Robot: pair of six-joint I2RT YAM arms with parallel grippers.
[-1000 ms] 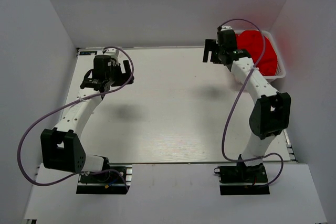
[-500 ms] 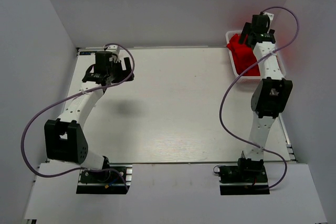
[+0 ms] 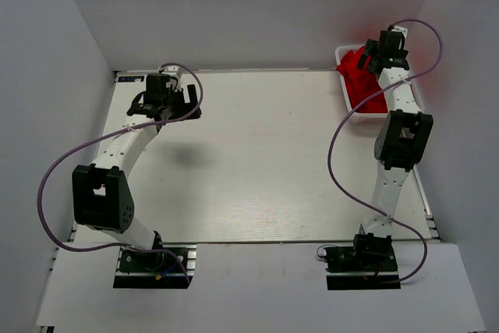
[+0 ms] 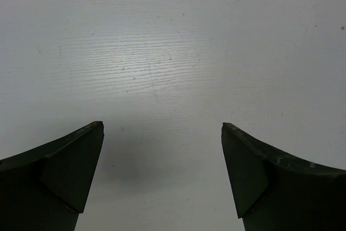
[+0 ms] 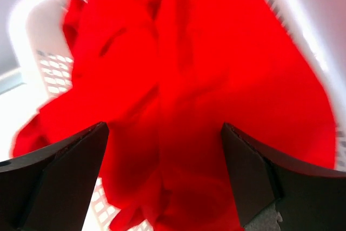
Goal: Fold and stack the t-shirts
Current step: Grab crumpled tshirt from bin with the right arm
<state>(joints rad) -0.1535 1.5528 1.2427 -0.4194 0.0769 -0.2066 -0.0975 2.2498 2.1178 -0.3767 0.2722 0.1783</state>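
While t-shirts (image 5: 184, 79) lie heaped along basket (image 5: 54, 74), right pincer (image 5: 163, 126) wide above them, left pincer (image 4: 162, 125) wide

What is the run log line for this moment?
left gripper: open, over table; right gripper: open, above red t-shirts in white basket; folding: not started

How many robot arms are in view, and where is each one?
2. The left arm reaches over the table at its far left. The right arm reaches over the white lattice basket of red t-shirts in the far right corner. None seems hidden.
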